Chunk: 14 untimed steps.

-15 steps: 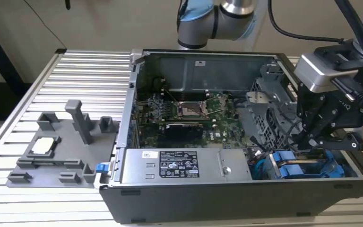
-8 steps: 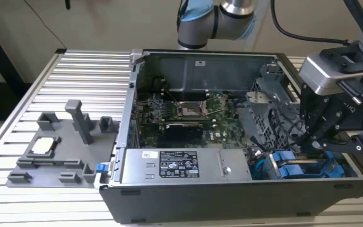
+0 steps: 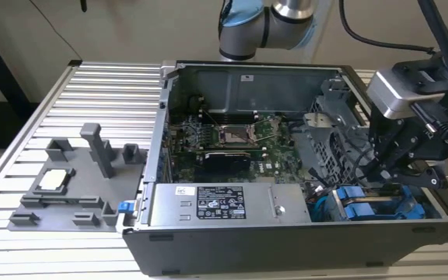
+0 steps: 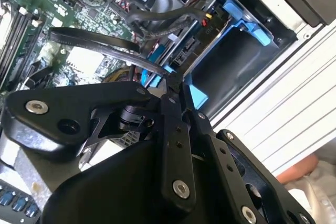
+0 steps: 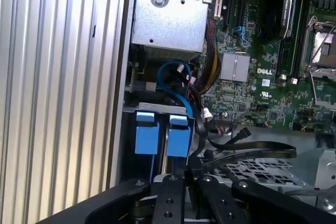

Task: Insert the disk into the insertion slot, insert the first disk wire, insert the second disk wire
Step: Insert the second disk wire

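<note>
Jaws (image 5: 191, 174) nearest, pressed together on black wire (image 5: 252, 153), tip down at blue-framed disk (image 5: 178, 135); disk already seated in slot (image 5: 157, 109) of drive cage beside second blue carrier (image 5: 146, 132); wire held low to meet disk's connector, I judge.

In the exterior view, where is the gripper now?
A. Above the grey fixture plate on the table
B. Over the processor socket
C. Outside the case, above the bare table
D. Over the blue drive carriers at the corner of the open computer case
D: the gripper hangs just above the blue carriers in the open computer case, at the exterior view's right.
</note>
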{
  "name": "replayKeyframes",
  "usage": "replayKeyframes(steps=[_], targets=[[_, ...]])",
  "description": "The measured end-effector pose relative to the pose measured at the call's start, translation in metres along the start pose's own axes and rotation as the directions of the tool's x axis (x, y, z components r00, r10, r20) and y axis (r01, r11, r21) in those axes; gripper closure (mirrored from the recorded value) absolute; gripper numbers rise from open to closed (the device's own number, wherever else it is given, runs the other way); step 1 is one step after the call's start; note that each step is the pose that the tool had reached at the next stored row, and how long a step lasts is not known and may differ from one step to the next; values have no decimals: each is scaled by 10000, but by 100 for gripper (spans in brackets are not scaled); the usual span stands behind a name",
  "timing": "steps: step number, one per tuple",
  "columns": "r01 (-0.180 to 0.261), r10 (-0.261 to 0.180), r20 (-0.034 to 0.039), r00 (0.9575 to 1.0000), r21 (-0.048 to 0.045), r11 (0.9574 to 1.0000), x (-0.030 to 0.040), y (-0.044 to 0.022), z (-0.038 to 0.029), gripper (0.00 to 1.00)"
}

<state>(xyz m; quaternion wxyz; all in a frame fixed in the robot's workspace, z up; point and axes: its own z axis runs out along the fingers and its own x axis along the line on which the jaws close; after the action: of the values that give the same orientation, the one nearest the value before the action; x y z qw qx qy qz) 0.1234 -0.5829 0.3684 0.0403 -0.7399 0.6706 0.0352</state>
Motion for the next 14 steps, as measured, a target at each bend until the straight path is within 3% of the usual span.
replayKeyframes(steps=[3, 10, 11, 14], targets=[[-64, 63, 235, 9997, 30, 10000, 14, 1, 4, 84], [-312, 311, 249, 9992, 57, 9995, 30, 2, 35, 84], [-433, 431, 294, 9986, 72, 9990, 51, 1, 69, 84], [-440, 439, 318, 9985, 26, 9990, 84, -72, 81, 84]])
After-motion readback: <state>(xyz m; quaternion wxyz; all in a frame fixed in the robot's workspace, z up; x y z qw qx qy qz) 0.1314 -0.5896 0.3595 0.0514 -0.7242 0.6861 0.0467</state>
